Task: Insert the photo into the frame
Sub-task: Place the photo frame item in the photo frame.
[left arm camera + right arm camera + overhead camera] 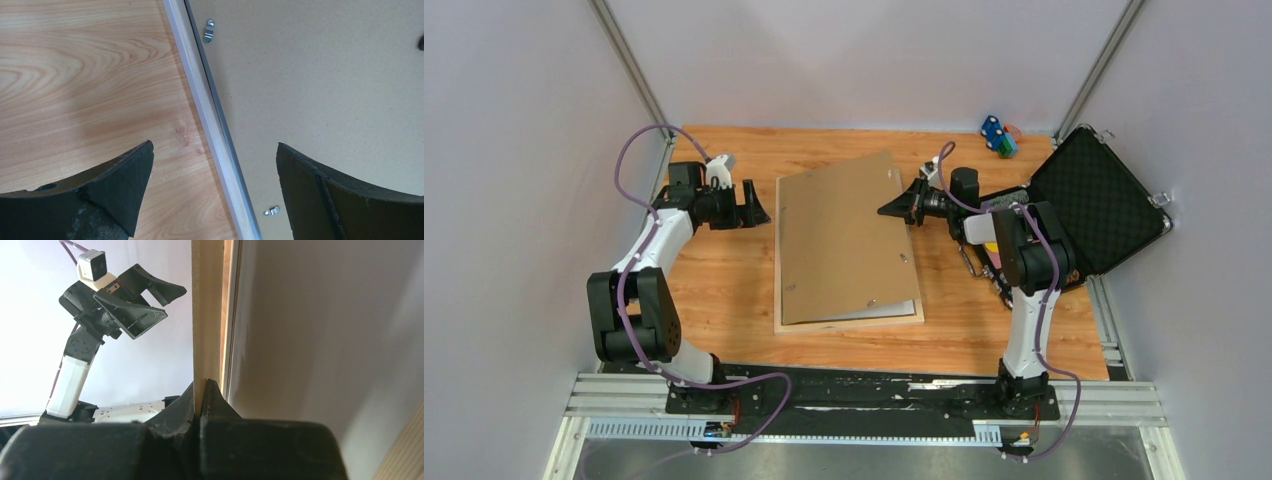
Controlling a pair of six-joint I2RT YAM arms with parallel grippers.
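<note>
The frame (pixel 849 325) lies flat mid-table, its pale wood rail (pixel 210 120) running under my left wrist. A plain brown backing board (pixel 844 240) rests on it, skewed and tilted, its right edge raised. My right gripper (pixel 892 210) is shut on that raised edge; in the right wrist view the thin board (pixel 207 315) stands pinched between the jaws (pixel 205 382). My left gripper (pixel 759 205) hovers open at the frame's upper left edge, one finger over the table and the other over the board (pixel 325 75), touching nothing (pixel 214 145). The photo is hidden; a pale surface (pixel 310 340) shows beneath the board.
An open black case (pixel 1094 210) with foam lining stands at the right, behind my right arm. A small blue and green toy (pixel 997 135) sits at the back right. Metal turn clips (pixel 209 30) (pixel 271 211) dot the board near the frame's rail. Grey walls close in on three sides.
</note>
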